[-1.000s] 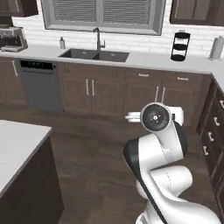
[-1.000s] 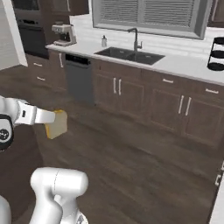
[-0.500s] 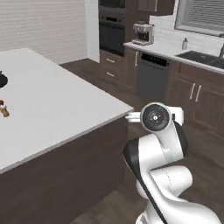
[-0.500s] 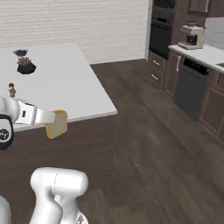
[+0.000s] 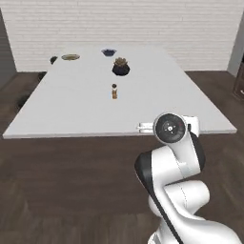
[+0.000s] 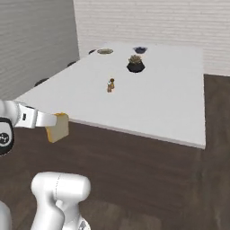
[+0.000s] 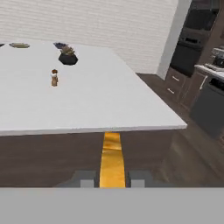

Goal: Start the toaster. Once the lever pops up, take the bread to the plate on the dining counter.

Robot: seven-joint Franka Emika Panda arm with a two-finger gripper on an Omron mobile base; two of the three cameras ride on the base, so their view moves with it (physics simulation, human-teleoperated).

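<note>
**One slice of bread held short of the dining counter**

One slice of bread (image 6: 57, 127) is seen clamped between the two fingers of the gripper (image 6: 50, 122), edge-on to the hand camera, where it shows as a narrow golden strip (image 7: 112, 161) rising between the two fingertips (image 7: 86, 178). In the right base view the slice is held in the air in front of the near edge of the dining counter (image 5: 86, 107), over the dark wood floor, not touching the top.

On the white counter top four things can be counted. One plate (image 5: 70, 57) is set at the far end, toward the left; what lies in it cannot be told, as it is too small. One dark bowl (image 5: 109, 51) is placed just beside it to the right, at the far edge; its contents cannot be made out. One black pot (image 5: 121, 67) with a small plant in it stands nearer, well apart from the plate. One small brown shaker (image 5: 114, 91) stands alone near the middle of the top. Dark chairs are seen beside the left edge.

A brick wall (image 5: 143, 24) is seen behind the counter.
</note>
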